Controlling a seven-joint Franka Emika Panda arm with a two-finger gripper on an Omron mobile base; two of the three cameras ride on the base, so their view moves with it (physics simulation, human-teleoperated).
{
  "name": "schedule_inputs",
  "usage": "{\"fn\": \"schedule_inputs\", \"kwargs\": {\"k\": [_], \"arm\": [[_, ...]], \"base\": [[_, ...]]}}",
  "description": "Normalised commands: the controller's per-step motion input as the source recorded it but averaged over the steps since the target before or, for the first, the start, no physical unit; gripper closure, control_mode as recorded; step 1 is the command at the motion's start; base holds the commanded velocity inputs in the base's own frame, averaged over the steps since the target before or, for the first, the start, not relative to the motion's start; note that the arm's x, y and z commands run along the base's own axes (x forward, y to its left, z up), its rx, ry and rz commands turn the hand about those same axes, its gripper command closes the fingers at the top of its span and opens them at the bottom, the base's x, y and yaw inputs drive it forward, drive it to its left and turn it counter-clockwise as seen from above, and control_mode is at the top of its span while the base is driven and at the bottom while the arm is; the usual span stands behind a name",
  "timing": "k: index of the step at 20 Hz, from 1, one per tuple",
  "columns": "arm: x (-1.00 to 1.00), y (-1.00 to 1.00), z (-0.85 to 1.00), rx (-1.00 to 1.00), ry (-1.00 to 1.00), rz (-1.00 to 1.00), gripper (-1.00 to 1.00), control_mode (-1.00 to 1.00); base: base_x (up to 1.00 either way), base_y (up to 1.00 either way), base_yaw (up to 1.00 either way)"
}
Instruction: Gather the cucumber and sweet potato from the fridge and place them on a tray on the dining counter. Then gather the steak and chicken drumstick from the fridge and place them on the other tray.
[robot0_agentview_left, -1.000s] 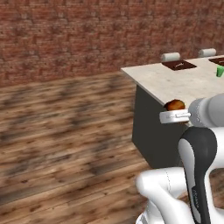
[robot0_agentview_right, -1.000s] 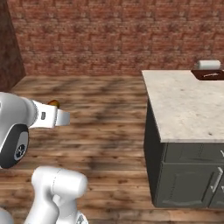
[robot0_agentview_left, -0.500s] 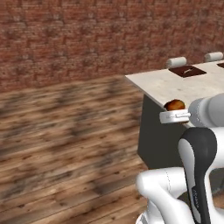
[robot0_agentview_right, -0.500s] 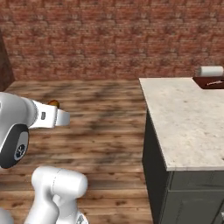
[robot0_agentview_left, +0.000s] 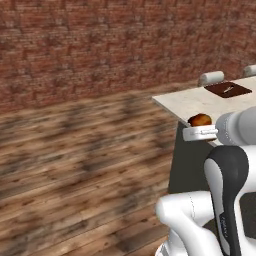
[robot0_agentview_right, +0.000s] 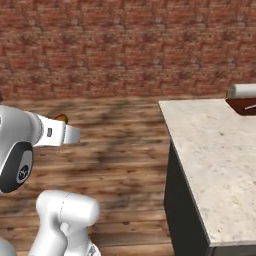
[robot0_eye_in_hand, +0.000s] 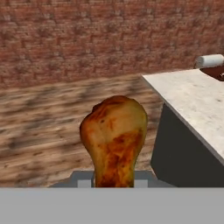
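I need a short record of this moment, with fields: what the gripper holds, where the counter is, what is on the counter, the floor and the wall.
held item: chicken drumstick, thick end away from the hand
gripper: shut on the drumstick
dining counter: ahead, to the arm's right, pale stone top
on counter: dark brown tray at the far end
beside tray: white chair back
floor: wood planks
wall: red brick

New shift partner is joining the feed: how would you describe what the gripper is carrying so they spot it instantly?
Start at the pale stone dining counter before the brick wall, then move to the floor side of its near corner. There the gripper holds a chicken drumstick: golden-brown, glossy, bulbous at the top, the sole roasted-looking item around.
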Motion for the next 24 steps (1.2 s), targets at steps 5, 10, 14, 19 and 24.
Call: {"fn": "schedule_inputs", "kwargs": {"k": [5, 10, 14, 19, 24], "arm": [[0.00, 0.00, 0.00, 0.00, 0.00, 0.00, 1.00, 1.00], [0.00, 0.00, 0.00, 0.00, 0.00, 0.00, 1.00, 1.00], [0.00, 0.00, 0.00, 0.00, 0.00, 0.00, 1.00, 1.00], [0.00, 0.00, 0.00, 0.00, 0.00, 0.00, 1.00, 1.00], [0.00, 0.00, 0.00, 0.00, 0.00, 0.00, 1.00, 1.00]], "base": [[0.75, 0.51, -0.11], [0.70, 0.47, -0.15], [0.69, 0.42, -0.17], [0.65, 0.42, -0.18], [0.64, 0.42, -0.19]]}}
